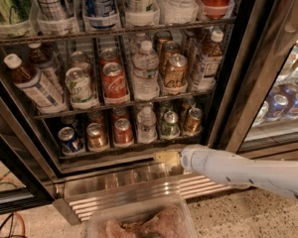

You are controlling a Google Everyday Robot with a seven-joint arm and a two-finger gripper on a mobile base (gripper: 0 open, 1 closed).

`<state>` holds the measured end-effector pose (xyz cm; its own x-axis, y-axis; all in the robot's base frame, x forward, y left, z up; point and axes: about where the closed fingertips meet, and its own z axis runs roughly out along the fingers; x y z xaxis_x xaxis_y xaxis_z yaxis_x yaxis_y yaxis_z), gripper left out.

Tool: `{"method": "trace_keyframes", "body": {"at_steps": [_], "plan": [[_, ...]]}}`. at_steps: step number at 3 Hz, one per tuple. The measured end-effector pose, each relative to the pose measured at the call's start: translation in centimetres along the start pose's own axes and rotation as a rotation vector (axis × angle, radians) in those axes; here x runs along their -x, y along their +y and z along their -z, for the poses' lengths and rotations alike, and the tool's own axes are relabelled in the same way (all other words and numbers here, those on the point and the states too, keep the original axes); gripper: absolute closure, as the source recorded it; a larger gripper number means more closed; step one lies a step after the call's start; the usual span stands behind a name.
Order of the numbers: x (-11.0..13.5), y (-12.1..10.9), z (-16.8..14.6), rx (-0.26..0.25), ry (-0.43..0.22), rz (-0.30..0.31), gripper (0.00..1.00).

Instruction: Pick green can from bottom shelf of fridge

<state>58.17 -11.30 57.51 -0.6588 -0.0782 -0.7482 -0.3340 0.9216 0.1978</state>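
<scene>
The fridge (pixel 228 73) stands open in front of me, with wire shelves of cans and bottles. The bottom shelf (pixel 114 150) holds a row of small cans. The green can (pixel 169 125) stands there, right of a small water bottle (pixel 147 125) and left of an orange-brown can (pixel 192 121). My gripper (pixel 166 158) reaches in from the right on a white arm (pixel 238 172). It sits at the shelf's steel front edge, just below and slightly left of the green can, apart from it.
A blue can (pixel 69 140), a brown can (pixel 96 136) and a red can (pixel 123 132) fill the shelf's left lanes. Above stand a Coca-Cola can (pixel 114 83), a pale green can (pixel 79 87) and bottles. A plastic tub (pixel 139 222) lies on the floor.
</scene>
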Motion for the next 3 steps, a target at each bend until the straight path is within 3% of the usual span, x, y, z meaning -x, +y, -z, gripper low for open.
{"method": "trace_keyframes", "body": {"at_steps": [1,2,3], "plan": [[1.2,-0.5,-0.7,-0.016,-0.047,0.008,0.00],[2.2,-0.4,-1.6,-0.003,-0.076,0.011,0.16],[3.3,-0.1,-2.3,0.016,-0.098,0.022,0.25]]}}
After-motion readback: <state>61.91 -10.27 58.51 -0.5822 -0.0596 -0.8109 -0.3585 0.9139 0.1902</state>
